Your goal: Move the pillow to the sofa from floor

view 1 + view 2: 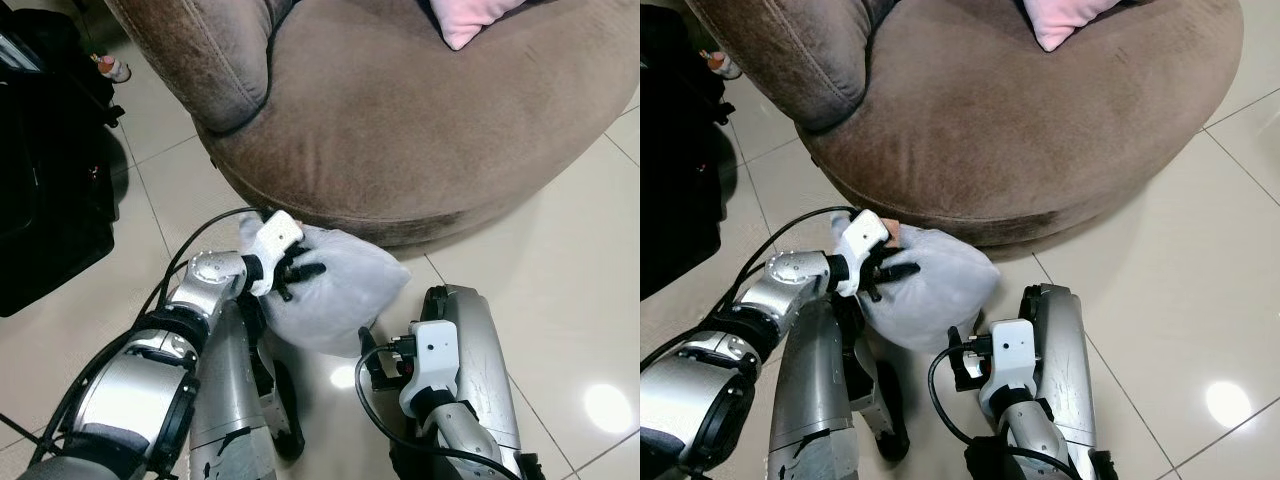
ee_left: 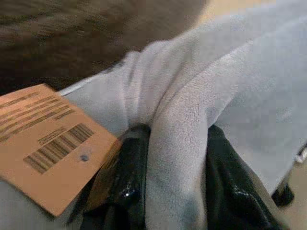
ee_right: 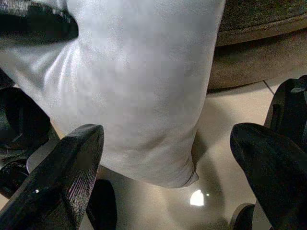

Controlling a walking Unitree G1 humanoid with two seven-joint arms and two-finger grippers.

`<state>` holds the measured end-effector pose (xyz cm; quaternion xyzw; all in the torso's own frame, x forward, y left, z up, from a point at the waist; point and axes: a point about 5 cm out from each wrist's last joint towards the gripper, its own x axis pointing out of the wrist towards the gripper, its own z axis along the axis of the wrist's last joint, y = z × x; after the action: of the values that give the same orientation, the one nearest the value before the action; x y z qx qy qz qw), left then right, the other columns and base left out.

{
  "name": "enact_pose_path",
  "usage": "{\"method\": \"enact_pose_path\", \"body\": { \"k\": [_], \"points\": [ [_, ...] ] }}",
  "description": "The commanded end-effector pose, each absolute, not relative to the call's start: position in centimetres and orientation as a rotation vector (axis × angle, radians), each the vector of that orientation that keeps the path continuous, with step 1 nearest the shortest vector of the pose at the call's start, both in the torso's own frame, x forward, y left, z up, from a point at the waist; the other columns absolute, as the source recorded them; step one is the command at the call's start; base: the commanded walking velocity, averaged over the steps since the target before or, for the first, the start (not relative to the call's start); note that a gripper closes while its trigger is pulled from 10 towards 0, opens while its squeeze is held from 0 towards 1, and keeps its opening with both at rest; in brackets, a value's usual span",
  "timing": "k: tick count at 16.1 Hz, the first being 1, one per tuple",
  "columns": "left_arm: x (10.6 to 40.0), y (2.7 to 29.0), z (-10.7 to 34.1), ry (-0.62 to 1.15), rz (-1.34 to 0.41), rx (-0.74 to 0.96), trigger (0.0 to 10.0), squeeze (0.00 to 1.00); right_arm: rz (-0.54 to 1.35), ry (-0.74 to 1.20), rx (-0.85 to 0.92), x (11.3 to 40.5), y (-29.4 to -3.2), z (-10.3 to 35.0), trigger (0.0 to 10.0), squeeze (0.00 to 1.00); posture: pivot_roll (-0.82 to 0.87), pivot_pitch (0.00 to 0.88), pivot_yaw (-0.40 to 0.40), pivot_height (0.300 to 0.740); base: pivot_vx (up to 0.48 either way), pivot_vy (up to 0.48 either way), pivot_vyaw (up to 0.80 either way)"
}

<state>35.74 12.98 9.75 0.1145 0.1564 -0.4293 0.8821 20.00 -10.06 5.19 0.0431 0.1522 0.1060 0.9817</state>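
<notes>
Where pinched, pillow (image 1: 340, 285) in left pincer (image 1: 290, 272).

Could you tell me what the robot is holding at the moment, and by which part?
The left hand pinches a fold of the grey pillow near its tagged end, beside the brown sofa. The right hand is open, holding nothing.

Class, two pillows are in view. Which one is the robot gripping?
The grey pillow, pinched by the left gripper beside the sofa. The pink pillow lies untouched on the seat.
</notes>
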Motion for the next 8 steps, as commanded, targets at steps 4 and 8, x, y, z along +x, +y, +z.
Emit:
{"method": "enact_pose_path", "body": {
  "k": [4, 8],
  "points": [
    [35.3, 13.8, 8.2, 0.33, -0.706, 0.035, 0.0, 0.0, 0.13, 0.431, 0.054, 19.0, -12.2, 2.8, 10.0, 0.0, -0.18, 0.357, 0.136, 0.472, 0.0, 0.0, 0.0],
    [37.3, 12.8, 11.5, 0.129, -0.458, -0.381, 0.0, 0.0, 0.143, 0.391, 0.047, 21.2, -12.3, 3.3, 10.0, 0.0, -0.16, 0.31, 0.103, 0.472, 0.0, 0.0, 0.0]
  ]
}}
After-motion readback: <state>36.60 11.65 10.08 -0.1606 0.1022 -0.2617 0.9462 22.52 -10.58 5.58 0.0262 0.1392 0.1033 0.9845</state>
